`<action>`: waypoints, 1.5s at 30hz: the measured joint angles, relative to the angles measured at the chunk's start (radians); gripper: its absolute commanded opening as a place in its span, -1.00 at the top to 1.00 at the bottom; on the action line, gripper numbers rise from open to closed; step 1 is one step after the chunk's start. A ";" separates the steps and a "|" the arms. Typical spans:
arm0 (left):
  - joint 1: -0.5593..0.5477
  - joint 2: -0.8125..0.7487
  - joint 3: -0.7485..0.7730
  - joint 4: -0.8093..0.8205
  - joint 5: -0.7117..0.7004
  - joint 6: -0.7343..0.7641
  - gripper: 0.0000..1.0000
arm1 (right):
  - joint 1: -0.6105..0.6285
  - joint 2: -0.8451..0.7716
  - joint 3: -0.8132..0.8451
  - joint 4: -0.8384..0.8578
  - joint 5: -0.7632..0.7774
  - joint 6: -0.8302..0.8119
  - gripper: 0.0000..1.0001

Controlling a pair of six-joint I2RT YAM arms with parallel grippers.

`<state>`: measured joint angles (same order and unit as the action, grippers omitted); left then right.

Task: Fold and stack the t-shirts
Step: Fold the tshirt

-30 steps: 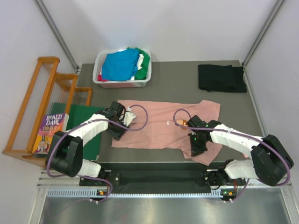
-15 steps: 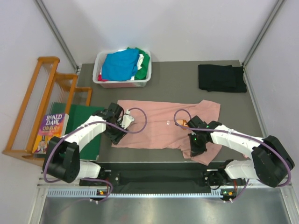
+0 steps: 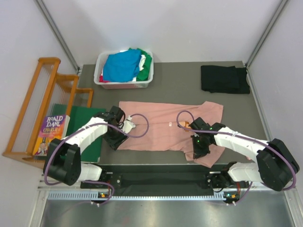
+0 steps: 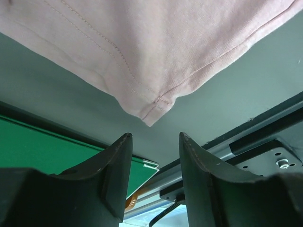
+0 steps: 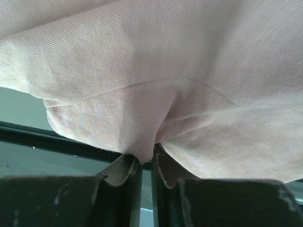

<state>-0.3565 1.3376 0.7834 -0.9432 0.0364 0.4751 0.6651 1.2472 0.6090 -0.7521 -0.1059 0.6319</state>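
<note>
A dusty-pink t-shirt (image 3: 158,125) lies spread across the middle of the table, its small orange-brown print (image 3: 169,124) facing up. My left gripper (image 4: 155,137) is open and empty, and the shirt's near-left hem corner (image 4: 150,118) lies just beyond its fingertips. From above, the left gripper (image 3: 115,140) sits at that corner. My right gripper (image 5: 146,160) is shut on a pinched fold of the pink t-shirt (image 5: 156,94) at its near-right part; from above, the right gripper (image 3: 197,152) shows there. A folded black t-shirt (image 3: 224,79) lies at the back right.
A white basket (image 3: 100,68) at the back holds blue (image 3: 120,65), green and white shirts. A flat dark-green board (image 3: 78,124) lies left of the pink shirt, with a book (image 3: 51,133) and a wooden rack (image 3: 31,111) beyond it. The table's front rail (image 3: 156,166) runs close to both grippers.
My left gripper's jaws have parted and it has shifted slightly toward the near-left, now clear of the shirt's corner. The right gripper keeps its pinch in place.
</note>
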 measured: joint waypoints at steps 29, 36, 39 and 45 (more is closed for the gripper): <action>0.000 0.079 -0.048 0.150 0.026 0.005 1.00 | 0.000 0.000 0.001 0.008 -0.006 0.008 0.81; 0.000 0.077 -0.048 0.158 0.024 -0.001 1.00 | 0.000 -0.002 0.001 0.006 -0.009 0.008 0.89; 0.001 0.058 -0.047 0.155 0.017 0.000 1.00 | 0.000 -0.023 0.001 -0.013 -0.011 0.008 0.92; 0.022 -0.058 -0.031 0.123 -0.005 0.023 1.00 | 0.000 -0.185 0.023 -0.132 -0.021 0.017 0.96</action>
<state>-0.3344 1.2797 0.7521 -0.8200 0.0319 0.4984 0.6655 1.0626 0.6315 -0.8845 -0.1265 0.6487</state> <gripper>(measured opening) 0.025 0.041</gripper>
